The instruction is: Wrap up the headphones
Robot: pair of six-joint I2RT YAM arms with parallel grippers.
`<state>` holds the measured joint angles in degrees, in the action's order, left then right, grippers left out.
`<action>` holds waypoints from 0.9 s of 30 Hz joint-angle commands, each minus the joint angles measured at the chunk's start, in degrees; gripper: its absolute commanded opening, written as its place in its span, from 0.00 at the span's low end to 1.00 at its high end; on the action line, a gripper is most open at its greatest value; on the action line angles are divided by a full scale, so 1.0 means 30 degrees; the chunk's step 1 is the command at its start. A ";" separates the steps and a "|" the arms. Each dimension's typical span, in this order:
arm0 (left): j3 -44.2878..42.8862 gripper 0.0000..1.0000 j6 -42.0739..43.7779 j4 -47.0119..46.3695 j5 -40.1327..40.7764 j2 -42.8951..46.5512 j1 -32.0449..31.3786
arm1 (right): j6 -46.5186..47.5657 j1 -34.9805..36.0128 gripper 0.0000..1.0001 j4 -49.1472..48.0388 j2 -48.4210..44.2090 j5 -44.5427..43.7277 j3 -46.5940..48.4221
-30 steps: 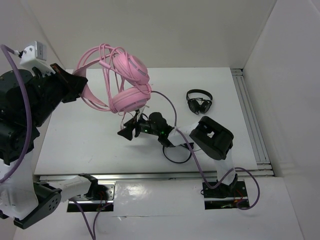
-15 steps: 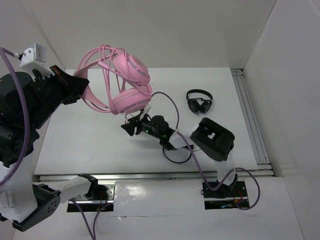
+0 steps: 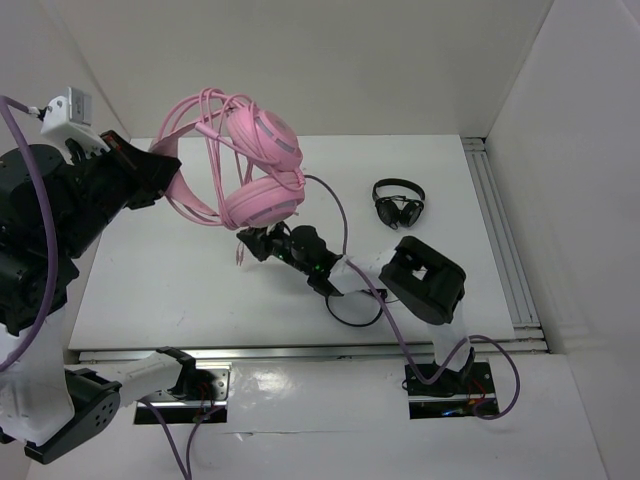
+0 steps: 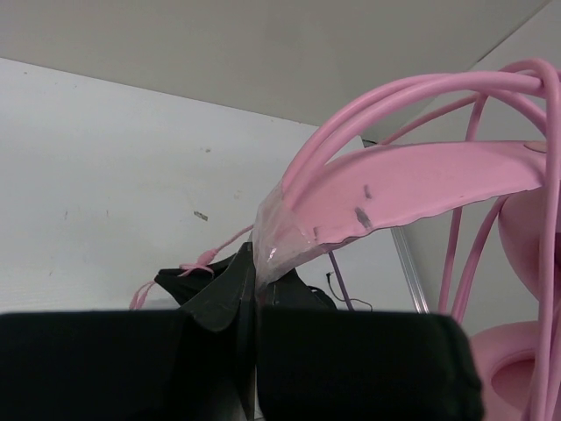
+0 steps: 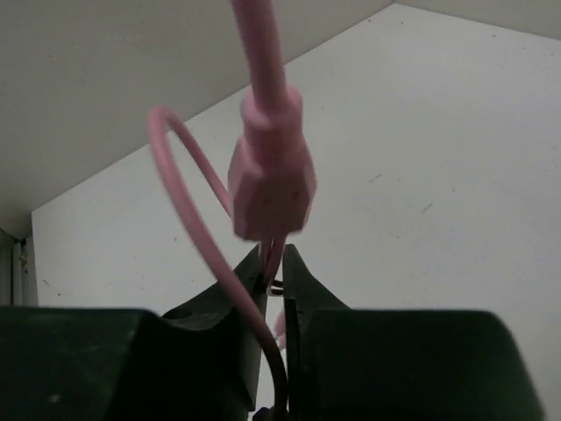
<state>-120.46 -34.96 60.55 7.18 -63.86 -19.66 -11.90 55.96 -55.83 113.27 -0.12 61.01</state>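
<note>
Aloft, left end effector (image 4: 254,279) clenched on headband of pink headphones (image 3: 262,165), right end effector (image 5: 279,267) pinching their cable (image 5: 257,44)

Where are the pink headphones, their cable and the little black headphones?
pink headphones (image 3: 262,200), top view, lower ear cup.
pink cable (image 5: 270,180), right wrist view, thick moulded piece.
small black headphones (image 3: 390,210), top view, ear cup.

Pink headphones (image 3: 262,200), white table (image 3: 170,275)

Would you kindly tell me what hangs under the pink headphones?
Their cable hangs into the right claw, shut on it; the claw covers the table directly below.
</note>
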 commanded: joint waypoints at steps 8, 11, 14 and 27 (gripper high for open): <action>-0.0480 0.00 -0.0682 -0.2900 0.0972 -0.0451 -0.0009 | -0.0193 0.0532 0.00 -0.0139 0.0361 0.0509 -0.0267; -0.0480 0.00 0.0342 -0.2900 0.2641 -0.1943 -0.0009 | 0.0012 0.1031 0.00 0.0356 -0.0605 0.0245 -0.1497; -0.0712 0.00 0.0843 -0.2900 0.4079 -0.3667 0.0573 | 0.0012 0.1499 0.00 0.1087 -0.1367 0.0243 -0.2670; 0.3177 0.00 0.0464 -0.5390 0.9350 -0.6547 0.4678 | 0.3815 0.8697 0.00 0.7150 -0.7754 -0.2006 -0.5193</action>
<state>-110.74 -29.69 57.78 27.99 -85.54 -6.17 -6.28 76.05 -42.65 93.67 -4.19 44.62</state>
